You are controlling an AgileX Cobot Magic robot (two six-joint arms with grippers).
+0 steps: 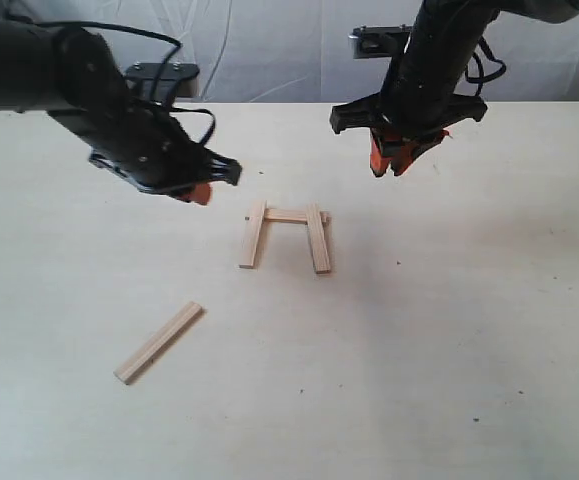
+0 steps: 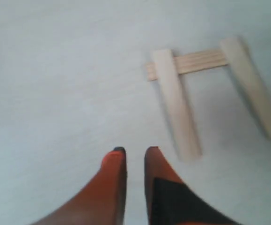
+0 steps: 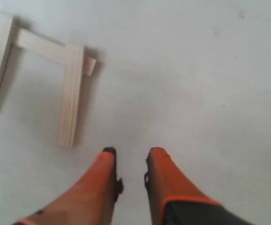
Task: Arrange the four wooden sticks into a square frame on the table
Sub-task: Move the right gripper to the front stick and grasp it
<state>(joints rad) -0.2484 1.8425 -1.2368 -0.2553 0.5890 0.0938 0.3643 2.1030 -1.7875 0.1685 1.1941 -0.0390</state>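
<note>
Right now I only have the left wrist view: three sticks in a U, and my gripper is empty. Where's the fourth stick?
Observer: The fourth stick lies alone on the table. In the exterior view it is nearer the camera and left of the U, not touching it.
Operator: Is the right gripper holding anything?
Observer: No. The right gripper hangs empty above the table, fingers slightly apart, beyond the U and to its right.
Operator: Which way does the U open?
Observer: Toward the exterior camera, on the same side as the loose stick.
</note>
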